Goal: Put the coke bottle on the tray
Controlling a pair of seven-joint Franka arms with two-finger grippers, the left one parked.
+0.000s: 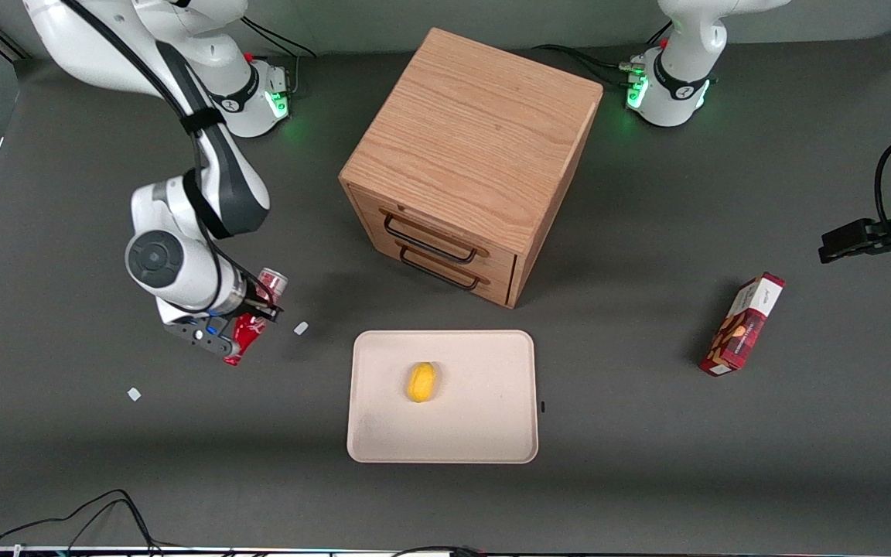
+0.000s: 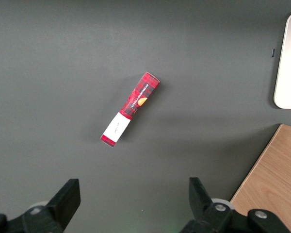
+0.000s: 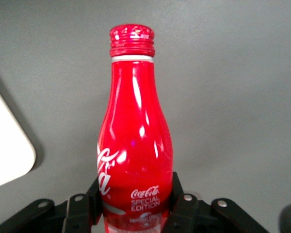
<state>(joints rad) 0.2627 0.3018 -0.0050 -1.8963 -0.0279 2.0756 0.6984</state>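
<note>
Clamped on the coke bottle (image 3: pixel 134 145), the pincer (image 3: pixel 134 206) has one black finger pressed against each side of the bottle's lower body. On the red bottle, white script reads as part of the Coca-Cola name, with a smaller "Coca-Cola SPECIAL EDITION" printed beneath it; finer lettering lower down is too small to read. Its ribbed red cap sits above a thin white ring.

From the front, the pincer (image 1: pixel 240 325) and the coke bottle (image 1: pixel 252 325) are toward the working arm's end of the dark grey surface (image 1: pixel 646 464), beside the tray (image 1: pixel 384 433) and apart from it. The bottle is held clear of the surface. The right arm bends down from its base, its wrist turned over the bottle.

A yellow object (image 1: pixel 421 382) lies on the tray. The wooden drawer cabinet (image 1: pixel 469 155) stands farther from the front camera than the tray. A red snack box (image 1: pixel 742 325) lies toward the parked arm's end; its print is unreadable.
</note>
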